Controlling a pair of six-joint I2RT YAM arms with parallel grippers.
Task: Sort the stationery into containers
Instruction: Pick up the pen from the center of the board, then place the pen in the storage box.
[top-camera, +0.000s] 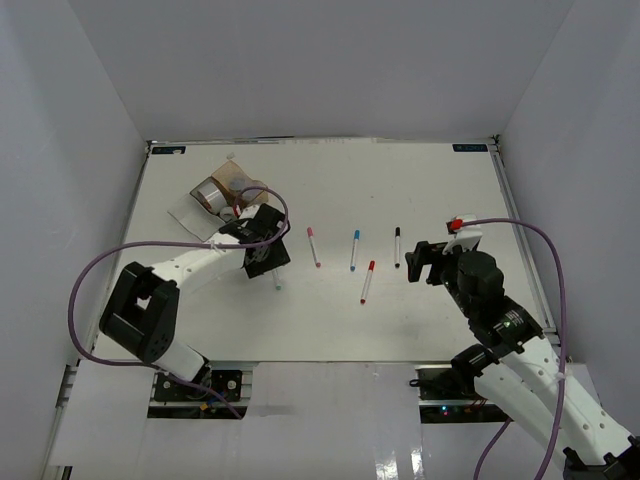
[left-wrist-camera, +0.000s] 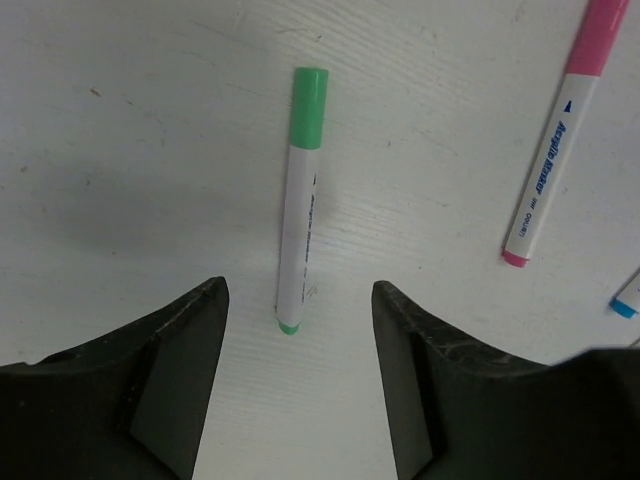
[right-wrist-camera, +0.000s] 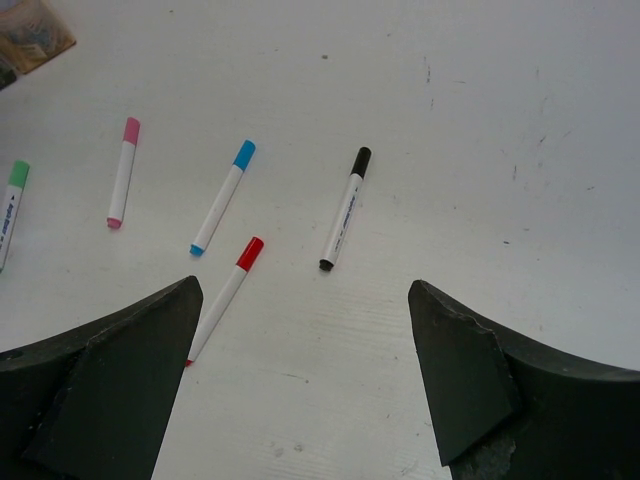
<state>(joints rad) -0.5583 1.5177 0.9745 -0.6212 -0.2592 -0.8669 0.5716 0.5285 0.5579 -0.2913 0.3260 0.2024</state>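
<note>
Found left fingers (left-wrist-camera: 175, 390) open, astride tail end of green marker (left-wrist-camera: 300, 200) lying flat on counter (left-wrist-camera: 120, 150), untouched | right fingers (right-wrist-camera: 110, 390) wide, empty, near black marker (right-wrist-camera: 345, 210) | risk judged: pinch on tail end alone, slim barrel likely pivoting or rolling away

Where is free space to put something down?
Free: the far strip of the table, right of the containers and behind the markers; also the near strip before the red marker. Crowded: the marker row, the containers' corner.

A white desk (top-camera: 330, 320) with faint scuff marks sits enclosed by plain white walls (top-camera: 80, 90) on three sides, a small label (top-camera: 170, 150) at each far corner.
</note>
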